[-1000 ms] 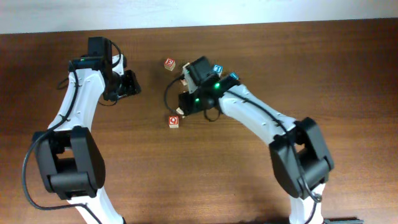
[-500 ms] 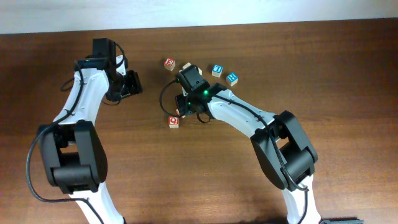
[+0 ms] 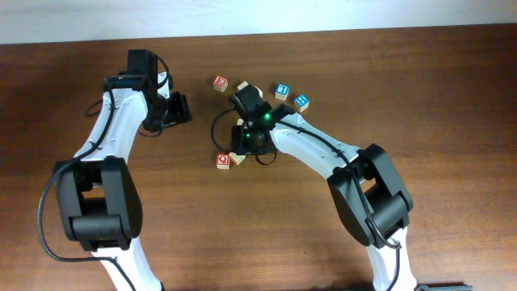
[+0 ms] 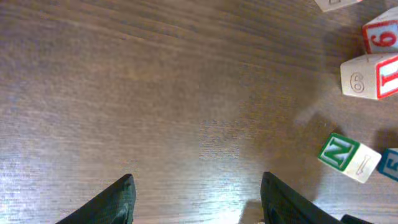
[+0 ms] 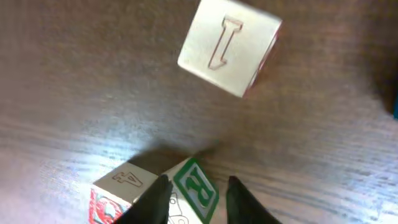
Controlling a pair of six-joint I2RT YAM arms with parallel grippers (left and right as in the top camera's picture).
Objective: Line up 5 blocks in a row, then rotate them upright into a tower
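My right end effector (image 5: 197, 182) straddles the green-R block (image 5: 198, 188), poised to turn it; pinching or not, I cannot tell. My left end effector (image 4: 198, 182) hangs spread, empty.

Blocks (image 3: 281, 90) clustered mid counter (image 3: 452, 97) toward far edge, tight gaps. Right arm (image 3: 315, 149) slants over cluster, bars right-side approach. Wide bare wood right of arm along far edge, also between arms.
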